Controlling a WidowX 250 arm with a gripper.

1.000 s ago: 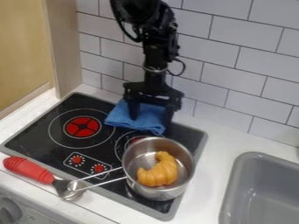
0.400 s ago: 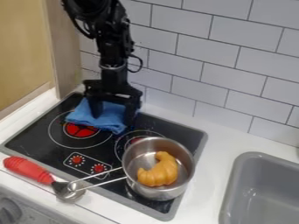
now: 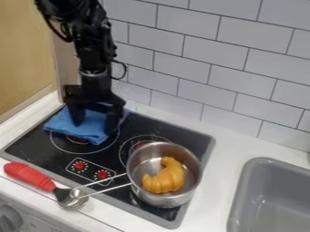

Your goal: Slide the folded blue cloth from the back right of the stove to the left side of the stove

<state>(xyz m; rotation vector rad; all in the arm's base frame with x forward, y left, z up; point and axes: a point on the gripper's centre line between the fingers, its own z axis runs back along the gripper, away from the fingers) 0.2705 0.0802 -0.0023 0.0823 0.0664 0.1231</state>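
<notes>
Cloth (image 3: 60, 123) lies rumpled over the back-left part of the stove (image 3: 36, 150), partly covering a burner, and what worries me most is its loose grip on that slick top.

Nearest me, the ladle (image 3: 31, 177) has its head right by the loop of the pot's handle (image 3: 110, 179). If anything knocks either one, I judge they could snag together, and a tug there could swing the pot (image 3: 194, 191) round or tip the croissant (image 3: 165, 177) out of it. The handle reaches past the knobs (image 3: 79, 166), so a low sweep of the arm toward me would risk hitting it.

Further back, the pincer (image 3: 94, 128) is released, its fingers well apart and down at the cloth. I can't tell whether the tips touch the stove beneath. Pressing too hard could scrape the surface or strain the arm; clenching too high could catch only a thin fold, which would slip out. Dragging with the fingers spread might just bunch the fabric under them or leave a corner trailing.

Beyond, the wooden panel (image 3: 65, 68) and the tiled wall (image 3: 205, 86) stand close to the arm (image 3: 92, 50), so a careless turn or retreat could bump the wrist against either.
</notes>
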